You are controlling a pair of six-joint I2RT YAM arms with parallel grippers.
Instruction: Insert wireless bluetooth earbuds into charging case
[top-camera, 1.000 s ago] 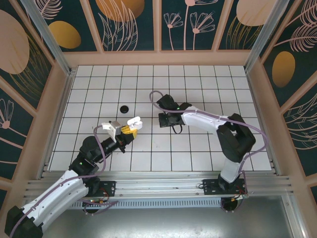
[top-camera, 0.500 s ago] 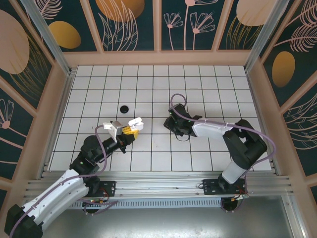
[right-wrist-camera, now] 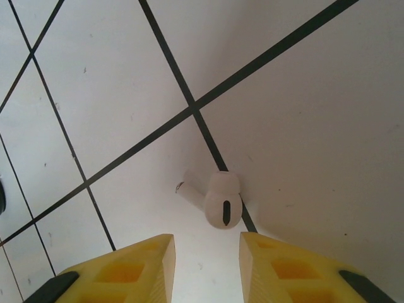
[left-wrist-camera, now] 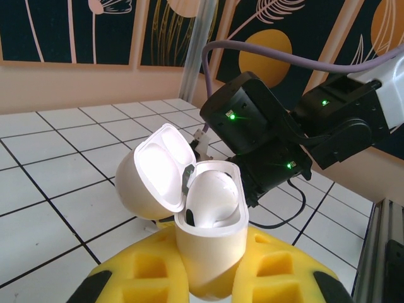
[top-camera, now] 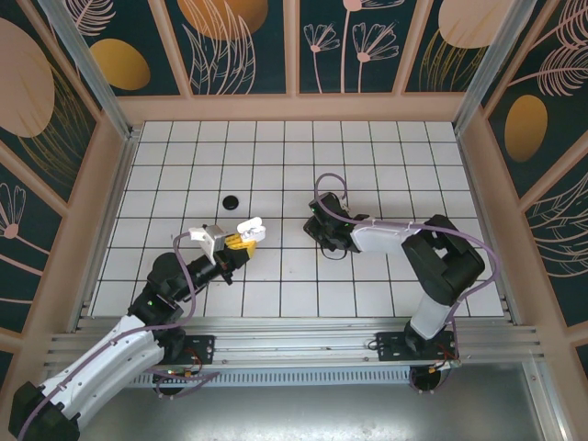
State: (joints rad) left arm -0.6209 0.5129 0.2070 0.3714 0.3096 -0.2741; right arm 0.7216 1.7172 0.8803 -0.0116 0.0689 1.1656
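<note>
White earbud (right-wrist-camera: 222, 203), black object (top-camera: 231, 200) on gridded table (top-camera: 367, 147)

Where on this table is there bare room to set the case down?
Bare tiles run along the back wall and down the right side past the right arm. The middle is crowded: left tool holding the open case, right tool near a white earbud, small black piece behind them.

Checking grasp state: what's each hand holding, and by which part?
Left hand grips the open white charging case by its lower body. Right hand holds nothing; it's open over a white earbud on the table.
</note>
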